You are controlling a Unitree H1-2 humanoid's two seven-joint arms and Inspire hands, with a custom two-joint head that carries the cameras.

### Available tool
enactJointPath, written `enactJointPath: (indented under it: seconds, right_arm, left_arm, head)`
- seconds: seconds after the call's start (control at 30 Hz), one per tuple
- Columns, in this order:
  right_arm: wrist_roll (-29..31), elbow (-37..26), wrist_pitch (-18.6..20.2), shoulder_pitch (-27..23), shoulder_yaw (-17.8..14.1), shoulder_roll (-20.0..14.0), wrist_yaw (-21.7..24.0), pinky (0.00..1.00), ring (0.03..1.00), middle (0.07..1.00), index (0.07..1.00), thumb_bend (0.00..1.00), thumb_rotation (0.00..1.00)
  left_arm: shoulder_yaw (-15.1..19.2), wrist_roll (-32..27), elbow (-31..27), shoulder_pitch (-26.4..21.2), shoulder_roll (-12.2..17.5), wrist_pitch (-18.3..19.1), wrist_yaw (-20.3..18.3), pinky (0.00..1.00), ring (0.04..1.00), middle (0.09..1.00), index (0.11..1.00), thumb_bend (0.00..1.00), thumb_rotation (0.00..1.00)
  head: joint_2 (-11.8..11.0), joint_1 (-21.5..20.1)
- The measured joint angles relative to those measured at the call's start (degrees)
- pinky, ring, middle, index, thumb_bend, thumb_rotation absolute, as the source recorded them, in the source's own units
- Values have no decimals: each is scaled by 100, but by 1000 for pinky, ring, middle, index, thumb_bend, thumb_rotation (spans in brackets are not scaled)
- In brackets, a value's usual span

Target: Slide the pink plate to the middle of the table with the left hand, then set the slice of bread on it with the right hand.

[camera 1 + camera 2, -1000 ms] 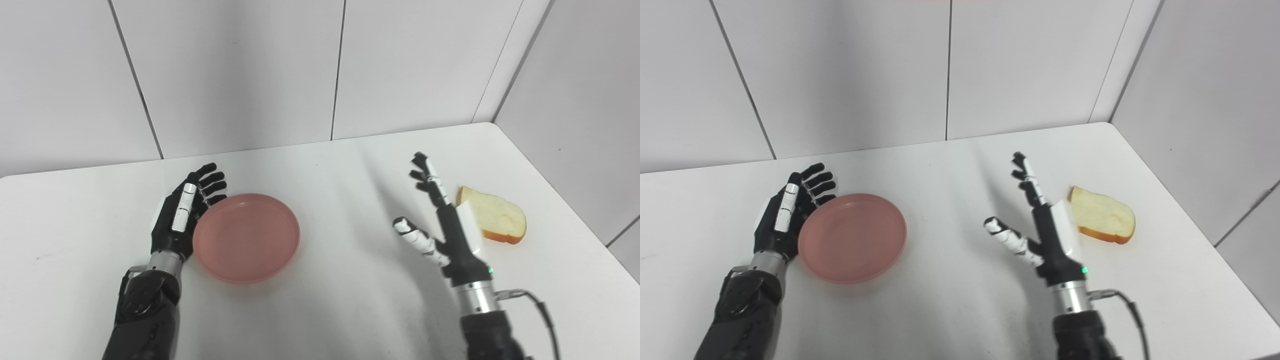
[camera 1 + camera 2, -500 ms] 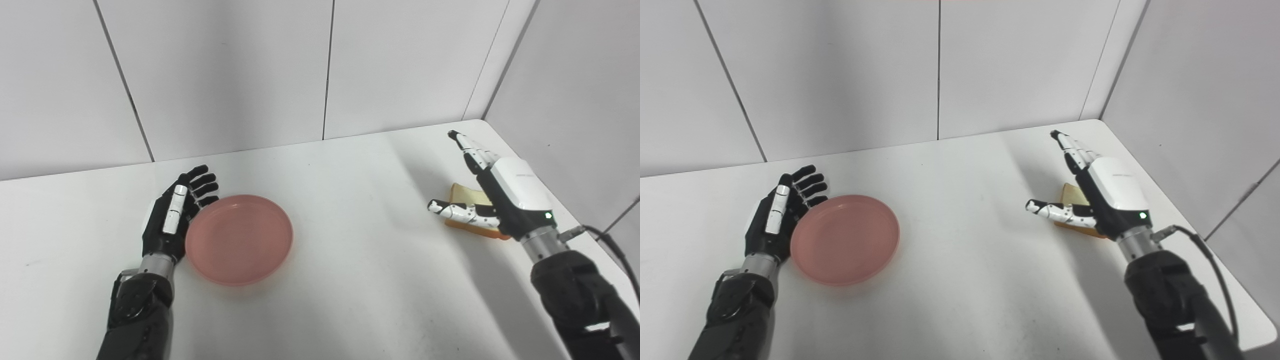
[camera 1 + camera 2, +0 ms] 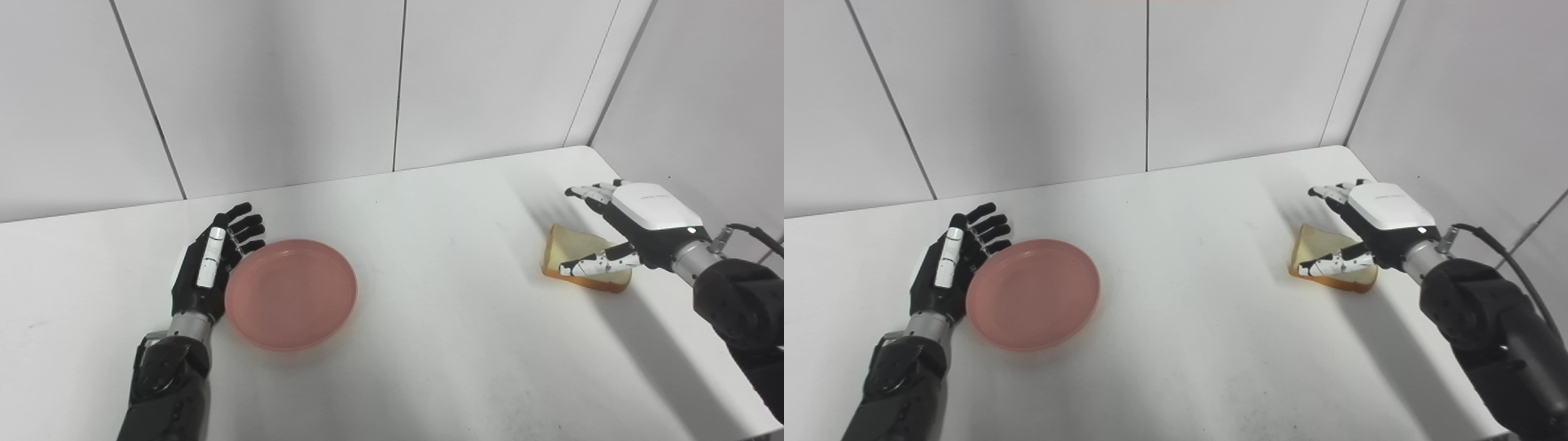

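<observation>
Left eye view: pink plate bare beside spread left hand, right hand splayed over bread slice.

Round pink plate flat, table's left-centre; bread slice flat, far right

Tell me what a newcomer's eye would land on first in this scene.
First the pink plate, the one patch of strong colour on the white table, left of centre with the open left hand against its left rim. Next the slice of bread near the table's right edge, with the open right hand spread over it, thumb across its near side.
</observation>
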Motion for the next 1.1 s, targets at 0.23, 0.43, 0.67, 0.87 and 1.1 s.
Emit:
enactJointPath:
  seconds: [0.23,0.43,0.67,0.87,1.1]
  right_arm:
    - [-91,47,315,-246,367,-310,635,1000,1000,1000,971,1000,576]
    - [-190,353,315,-503,607,-457,663,1000,1000,1000,989,1000,516]
    - [-299,680,310,-693,880,-459,619,1000,1000,1000,1000,1000,539]
    - [-422,1121,282,-839,1043,-458,384,1000,1000,1000,996,1000,572]
    - [-432,1403,282,-854,1216,-449,361,1000,1000,1000,993,1000,585]
  left_arm:
    - [-15,2,-107,44,6,57,3,668,746,731,719,802,799]
    - [-29,-2,-192,76,0,96,-14,690,743,710,716,805,793]
    - [-48,0,-356,158,-16,187,-16,687,742,698,711,797,796]
    - [-59,-1,-425,192,-21,227,-17,684,743,701,716,799,799]
    - [-85,2,-434,198,-15,231,-25,670,742,706,719,782,805]
  head:
    - [-9,17]
    - [9,44]
    - [-9,53]
    - [-9,70]
    - [-9,70]
